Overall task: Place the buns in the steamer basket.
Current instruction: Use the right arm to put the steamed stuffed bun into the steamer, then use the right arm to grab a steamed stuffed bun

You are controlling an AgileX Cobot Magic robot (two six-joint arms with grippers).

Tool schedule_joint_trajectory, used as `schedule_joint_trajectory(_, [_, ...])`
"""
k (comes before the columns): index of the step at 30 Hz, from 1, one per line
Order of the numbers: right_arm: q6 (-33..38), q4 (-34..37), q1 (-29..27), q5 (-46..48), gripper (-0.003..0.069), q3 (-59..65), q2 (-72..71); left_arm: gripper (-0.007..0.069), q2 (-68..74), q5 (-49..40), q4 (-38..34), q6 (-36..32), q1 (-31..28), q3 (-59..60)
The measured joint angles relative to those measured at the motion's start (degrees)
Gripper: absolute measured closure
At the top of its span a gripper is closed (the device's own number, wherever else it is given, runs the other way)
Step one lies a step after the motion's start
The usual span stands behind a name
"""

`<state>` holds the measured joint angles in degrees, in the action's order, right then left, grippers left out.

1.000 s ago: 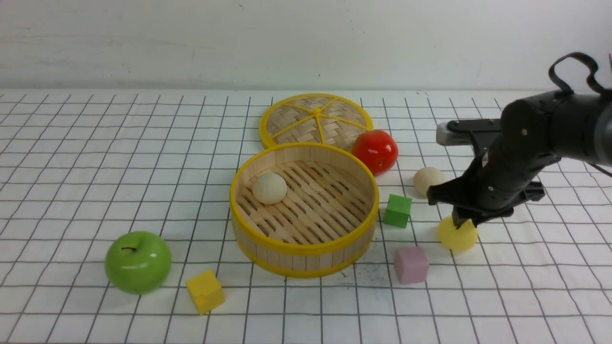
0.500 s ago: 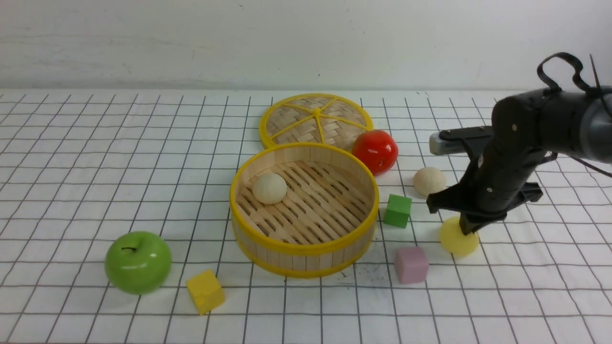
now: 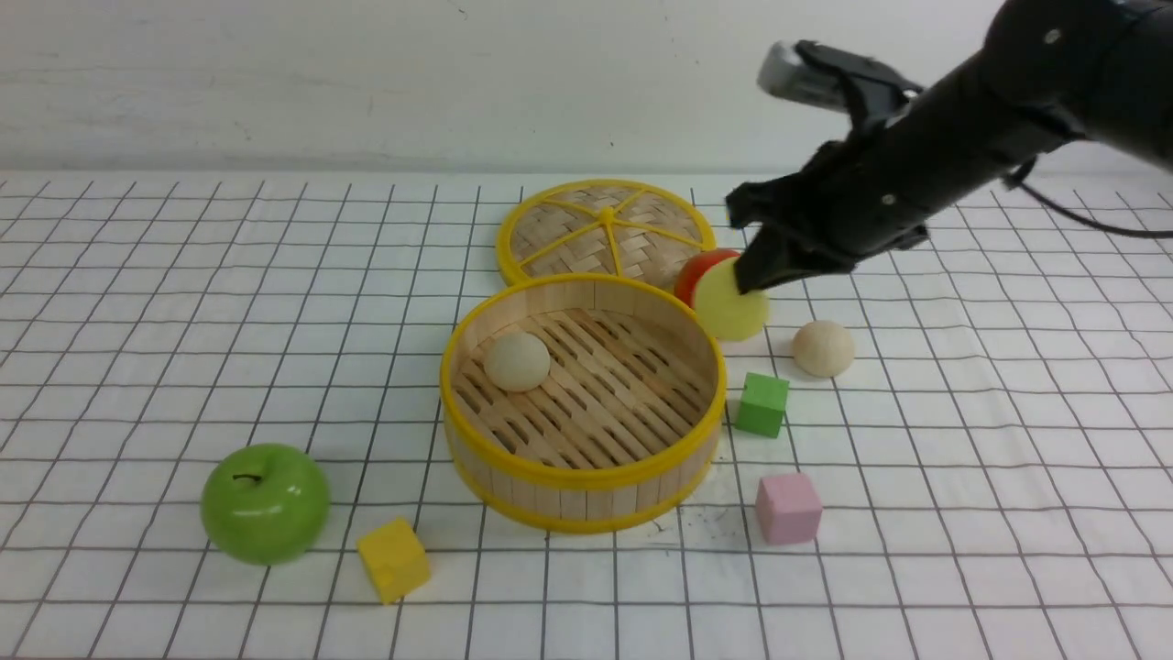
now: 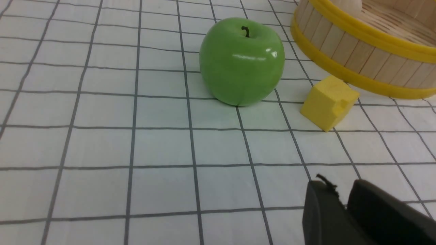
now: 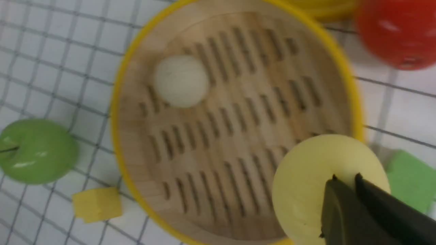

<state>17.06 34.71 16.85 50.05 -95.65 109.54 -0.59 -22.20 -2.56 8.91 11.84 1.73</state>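
The right gripper (image 3: 747, 278) pinches the pale yellow bun (image 3: 729, 310), jaws clamped on it, holding it in the air above the steamer basket's (image 3: 568, 497) far right rim. One cream bun (image 3: 517, 360) lies inside the basket. A second cream bun (image 3: 823, 347) sits to its right.

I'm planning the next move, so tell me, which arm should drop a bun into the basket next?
Right. The right gripper holds the yellow bun in the air by the basket; the left gripper is empty, down by the green apple.
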Motion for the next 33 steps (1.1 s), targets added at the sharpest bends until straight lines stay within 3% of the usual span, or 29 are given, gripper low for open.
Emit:
schedule_joint_trajectory(4, [6.89,4.83,3.2,-2.75,0.0656,0.0,4.06,0.0513,0.0,0.0,0.0,0.0,0.0,0.0])
schedule_joint_trajectory(10, [8.05,5.17,5.97,-5.17,0.0606,0.0,8.9,0.0513,0.0,0.0,0.0,0.0,0.0,0.0])
schedule_joint_trajectory(21, [7.15,5.03,3.0,-3.75,0.0316,-0.28,6.51,0.0502,0.0,0.0,0.0,0.0,0.0,0.0])
schedule_joint_trajectory(25, [7.15,1.08,-1.16,-3.09,0.0272,-2.18,4.1,0.0498,0.0,0.0,0.0,0.0,0.0,0.0])
schedule_joint_trajectory(29, [4.09,-7.2,-6.25,-7.08,0.0265,-3.04,3.9,0.0495,0.0,0.0,0.0,0.0,0.0,0.0])
schedule_joint_trajectory(33, [1.56,-13.64,-7.57,-8.98,0.0268,-3.04,6.29,0.0494,0.0,0.0,0.0,0.0,0.0,0.0])
